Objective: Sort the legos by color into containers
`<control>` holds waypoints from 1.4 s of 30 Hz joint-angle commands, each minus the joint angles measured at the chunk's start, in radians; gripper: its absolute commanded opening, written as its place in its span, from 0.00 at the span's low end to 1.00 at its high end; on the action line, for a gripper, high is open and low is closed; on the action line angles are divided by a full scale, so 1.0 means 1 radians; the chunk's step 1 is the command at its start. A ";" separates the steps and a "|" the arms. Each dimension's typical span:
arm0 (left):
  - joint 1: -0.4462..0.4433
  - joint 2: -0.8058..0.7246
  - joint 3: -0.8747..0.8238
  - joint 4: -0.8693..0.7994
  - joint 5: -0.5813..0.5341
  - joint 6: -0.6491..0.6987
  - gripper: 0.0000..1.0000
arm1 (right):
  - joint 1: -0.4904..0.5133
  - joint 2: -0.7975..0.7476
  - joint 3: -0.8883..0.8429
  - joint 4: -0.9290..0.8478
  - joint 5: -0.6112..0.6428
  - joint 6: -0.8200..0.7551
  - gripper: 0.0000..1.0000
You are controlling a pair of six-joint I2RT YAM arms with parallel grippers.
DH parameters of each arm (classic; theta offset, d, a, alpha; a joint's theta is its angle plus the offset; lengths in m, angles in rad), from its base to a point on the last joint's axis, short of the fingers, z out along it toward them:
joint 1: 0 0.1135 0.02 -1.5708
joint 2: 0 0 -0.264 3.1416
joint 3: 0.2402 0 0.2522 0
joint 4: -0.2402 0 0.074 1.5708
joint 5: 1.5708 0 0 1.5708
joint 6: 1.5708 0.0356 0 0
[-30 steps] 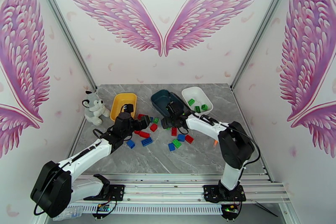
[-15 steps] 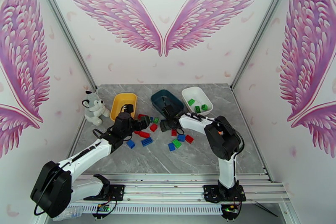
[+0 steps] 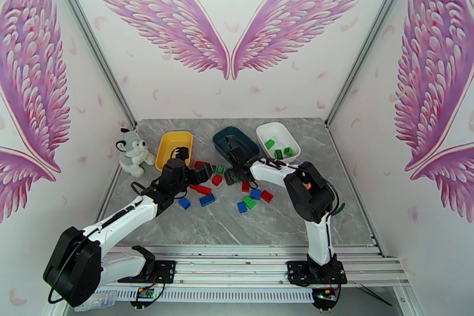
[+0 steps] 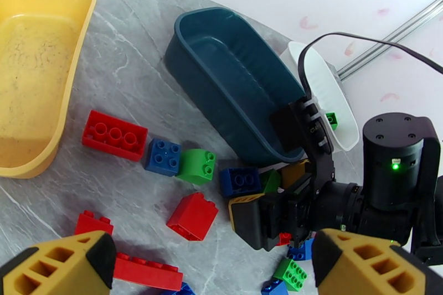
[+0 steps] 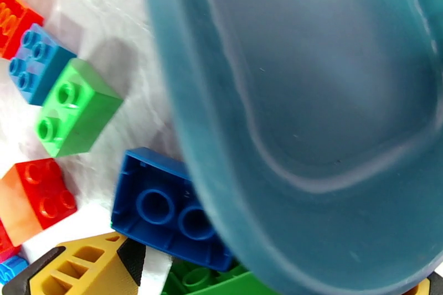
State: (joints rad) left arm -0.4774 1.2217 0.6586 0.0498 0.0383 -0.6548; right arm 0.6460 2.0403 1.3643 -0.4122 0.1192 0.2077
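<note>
Left arm stretched low, left pincer (image 3: 199, 174) spread wide. Right arm reaching forward. Right pincer (image 3: 233, 176) spread wide, blue lego (image 5: 166, 213) just ahead, beside teal tray (image 5: 332, 97).

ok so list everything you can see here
yellow tray: 1, yellow, far left of table
teal tray: 1, dark teal, far middle, empty
white tray: 1, white, far right
green legos: 3, green, in white tray
loose legos: a dozen or more, red, green, blue, on table before the trays
husky: 1, grey-white, left of yellow tray
table: 1, grey marble
left gripper: 1, open, above loose legos
right gripper: 1, open, at teal tray's near edge
</note>
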 commanded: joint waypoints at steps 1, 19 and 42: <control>0.008 0.004 -0.004 0.000 0.009 0.002 0.99 | 0.016 -0.031 -0.017 0.027 -0.036 -0.021 0.85; 0.020 -0.033 -0.011 -0.013 0.015 0.000 0.99 | 0.158 -0.041 -0.003 -0.079 0.065 0.027 0.70; 0.027 -0.027 -0.014 -0.006 0.021 -0.002 0.99 | 0.175 0.021 0.072 -0.241 0.117 0.148 0.48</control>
State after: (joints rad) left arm -0.4580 1.2114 0.6582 0.0490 0.0494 -0.6582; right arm 0.8139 2.0335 1.4086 -0.6331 0.2558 0.3424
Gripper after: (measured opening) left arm 0.987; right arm 0.484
